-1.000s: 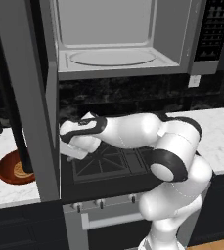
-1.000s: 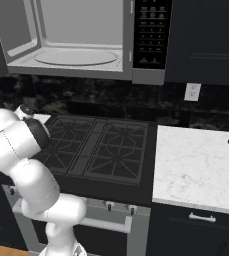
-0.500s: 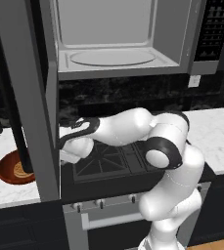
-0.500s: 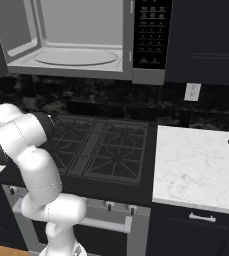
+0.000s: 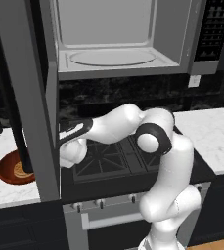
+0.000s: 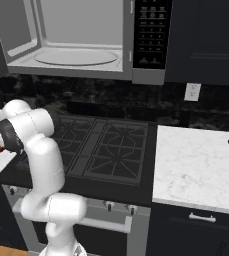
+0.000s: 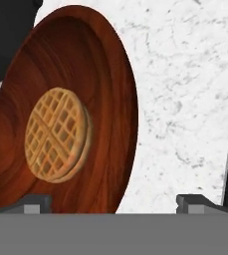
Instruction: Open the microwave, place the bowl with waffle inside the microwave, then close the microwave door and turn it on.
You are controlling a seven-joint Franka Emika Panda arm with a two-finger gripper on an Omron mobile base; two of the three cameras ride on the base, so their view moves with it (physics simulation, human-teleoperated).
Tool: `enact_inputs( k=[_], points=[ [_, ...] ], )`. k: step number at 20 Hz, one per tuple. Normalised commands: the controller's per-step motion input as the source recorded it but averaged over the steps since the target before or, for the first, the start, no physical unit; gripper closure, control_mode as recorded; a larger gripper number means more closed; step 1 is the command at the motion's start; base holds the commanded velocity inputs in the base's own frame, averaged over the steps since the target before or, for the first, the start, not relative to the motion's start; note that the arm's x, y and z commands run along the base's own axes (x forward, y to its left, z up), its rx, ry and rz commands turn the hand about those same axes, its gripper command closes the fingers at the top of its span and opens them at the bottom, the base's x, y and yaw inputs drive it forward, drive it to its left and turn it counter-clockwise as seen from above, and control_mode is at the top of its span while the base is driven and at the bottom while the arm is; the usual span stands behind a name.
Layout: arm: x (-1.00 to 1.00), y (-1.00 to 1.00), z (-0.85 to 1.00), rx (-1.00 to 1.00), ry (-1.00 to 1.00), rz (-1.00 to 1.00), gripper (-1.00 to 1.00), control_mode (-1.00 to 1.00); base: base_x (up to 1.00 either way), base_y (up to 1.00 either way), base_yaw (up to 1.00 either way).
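STEP: you're reaching for the bowl point(image 7: 60, 114) | BOWL: with waffle point(image 7: 56, 134) near counter's point(image 7: 185, 99) left edge | GRIPPER point(image 7: 114, 201): spread, apparently not yet touching | NEXT: straddle the rim, then pinch | MICROWAVE point(image 5: 118, 39): open

The white arm point(image 5: 152, 141) rises from its base, bends at a dark elbow joint and reaches out low to its own left. The gripper point(image 7: 114, 201) has its two dark fingers point(image 7: 33, 201) spread wide apart, nothing clamped between them.
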Motion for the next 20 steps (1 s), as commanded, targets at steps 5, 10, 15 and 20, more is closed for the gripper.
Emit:
enact_inputs(
  k=[5,10,15,20],
  points=[
    [0.10,0.13,-0.26,0.00,0.00,0.00,-1.00,-1.00,0.00,0.00,0.00],
    [0.04,0.18,-0.11,0.00,0.00,0.00,-1.00,-1.00,0.00,0.00,0.00],
    [0.00,0.09,0.00,0.00,0.00,0.00,1.00,-1.00,0.00,0.00,0.00],
    [0.00,0.03,0.00,0.00,0.00,0.00,1.00,-1.00,0.00,0.00,0.00]
  ],
)
